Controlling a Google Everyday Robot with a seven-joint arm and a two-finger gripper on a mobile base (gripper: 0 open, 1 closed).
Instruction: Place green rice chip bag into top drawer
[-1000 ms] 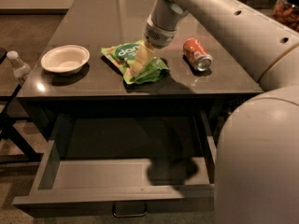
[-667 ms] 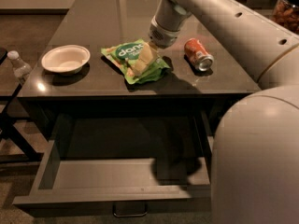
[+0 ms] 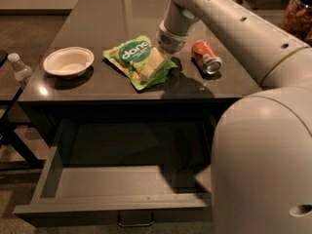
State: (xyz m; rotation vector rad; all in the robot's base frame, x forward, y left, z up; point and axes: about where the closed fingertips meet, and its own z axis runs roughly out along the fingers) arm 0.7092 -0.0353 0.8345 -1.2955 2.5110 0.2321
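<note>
The green rice chip bag (image 3: 134, 55) lies on the dark tabletop (image 3: 97, 18), its "dang" logo facing up. My gripper (image 3: 151, 65) reaches down from the upper right and is just starting to close around the bag's crumpled right part. The bag still rests on the table. The top drawer (image 3: 97, 186) is pulled open below the table's front edge, and its grey floor is bare. My own arm housing (image 3: 263, 165) hides the drawer's right end.
A white bowl (image 3: 68, 61) sits on the table's left part. An orange soda can (image 3: 206, 56) lies on its side just right of the gripper. A plastic bottle (image 3: 19, 68) stands off the table's left edge. A jar of nuts (image 3: 298, 14) is at the far right.
The wrist has shifted slightly to the right, and the bag has turned a little in place. The drawer, bowl and can have not moved.
</note>
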